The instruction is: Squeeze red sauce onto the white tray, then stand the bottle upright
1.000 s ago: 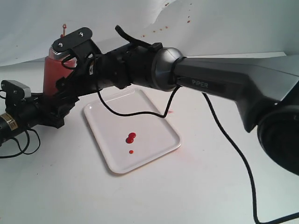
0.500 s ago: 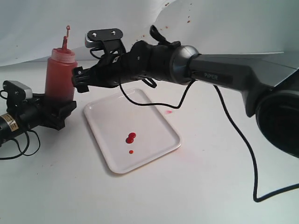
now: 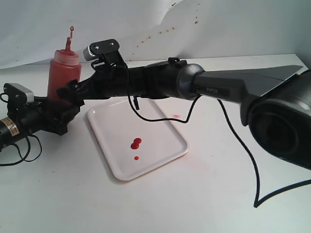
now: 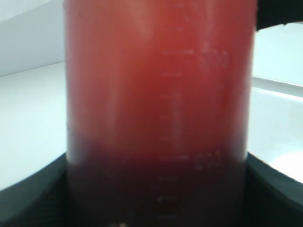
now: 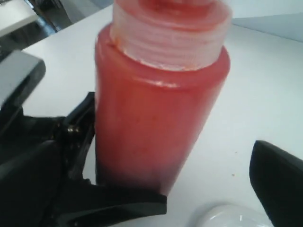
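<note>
- Exterior view: translucent red-brown plastic squeeze bottle [image 3: 63, 73] stands with its long axis vertical and its thin red nozzle pointing up, just beside the far-left corner of the flat white rectangular plastic tray [image 3: 160, 127], not on it
- Glossy red sauce [image 3: 136, 142] sits as a few small round drops near the tray's middle, well apart from the bottle
- Left gripper [image 3: 62, 110] comes in from the left and is clamped round the bottle's lower body. Whether the base touches the table is hidden by the jaws
- Right gripper [image 3: 70, 92] reaches across from the tray side to mid-body height, its tip at the bottle's side. Contact cannot be told from here
- Left wrist view: bottle [image 4: 156, 109] fills the frame, upright, with a black finger [image 4: 274, 194] pressed against each lower flank, so it is closed on the bottle
- Right wrist view: bottle [image 5: 156, 118] is centred ahead. One black finger [image 5: 279, 182] stands clear of it and no grasp shows, so the jaws read as spread and empty
- Judgement: squeezing looks done and the bottle is vertical. The left arm is the nearer and the holding one, so its jaws should part sideways, level, to avoid tipping the bottle
</note>
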### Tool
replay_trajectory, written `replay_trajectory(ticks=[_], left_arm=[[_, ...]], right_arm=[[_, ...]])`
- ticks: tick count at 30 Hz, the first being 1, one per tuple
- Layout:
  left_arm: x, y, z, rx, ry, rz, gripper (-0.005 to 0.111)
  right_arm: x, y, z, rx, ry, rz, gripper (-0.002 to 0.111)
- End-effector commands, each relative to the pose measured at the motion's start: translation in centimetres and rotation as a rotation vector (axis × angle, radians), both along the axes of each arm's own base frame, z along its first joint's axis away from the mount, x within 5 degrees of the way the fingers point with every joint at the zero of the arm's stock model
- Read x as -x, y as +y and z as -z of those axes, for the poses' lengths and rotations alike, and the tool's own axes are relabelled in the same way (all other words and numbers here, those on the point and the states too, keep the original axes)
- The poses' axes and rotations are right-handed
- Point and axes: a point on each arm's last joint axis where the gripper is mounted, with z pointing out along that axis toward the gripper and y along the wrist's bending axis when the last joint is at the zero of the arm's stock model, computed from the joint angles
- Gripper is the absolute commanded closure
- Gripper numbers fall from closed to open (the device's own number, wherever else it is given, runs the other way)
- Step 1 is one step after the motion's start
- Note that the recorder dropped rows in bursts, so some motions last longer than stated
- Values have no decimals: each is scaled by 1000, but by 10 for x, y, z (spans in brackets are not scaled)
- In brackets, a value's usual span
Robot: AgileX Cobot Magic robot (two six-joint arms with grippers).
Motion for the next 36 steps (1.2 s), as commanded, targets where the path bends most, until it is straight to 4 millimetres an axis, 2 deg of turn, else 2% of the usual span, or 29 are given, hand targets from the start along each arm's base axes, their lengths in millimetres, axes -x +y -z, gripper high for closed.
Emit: replay_trajectory(ticks=[1,9,14,17,19,21,25,29,33,36], left_arm=[[-6,-6,-15,19,-91,66,107],[-6,-6,-14,20,-89,66,107],[-7,-4,-5,30,-71,28,107],[-9,-3,-3,28,-73,28,107],[-10,-3,-4,23,-81,29,107],[-11,-3,-4,18,-78,27,107],[-11,-3,-3,14,-73,26,107],[-14,1,-4,29,-76,-32,107],[-18,8,-5,51,-80,-124,106],[-18,8,-5,45,-73,-122,106]], right_arm=[[-4,4,3,39,-148,-57,3],[-15,26,3,-17,-198,-65,3],[-10,37,-1,17,-235,-22,8],[-4,47,2,85,-298,-3,21],[2,53,3,112,-327,-9,35],[9,60,4,133,-357,-22,53],[13,64,4,147,-380,-36,86],[10,62,5,166,-382,-6,108],[6,58,6,201,-386,47,108],[6,58,6,201,-386,47,108]])
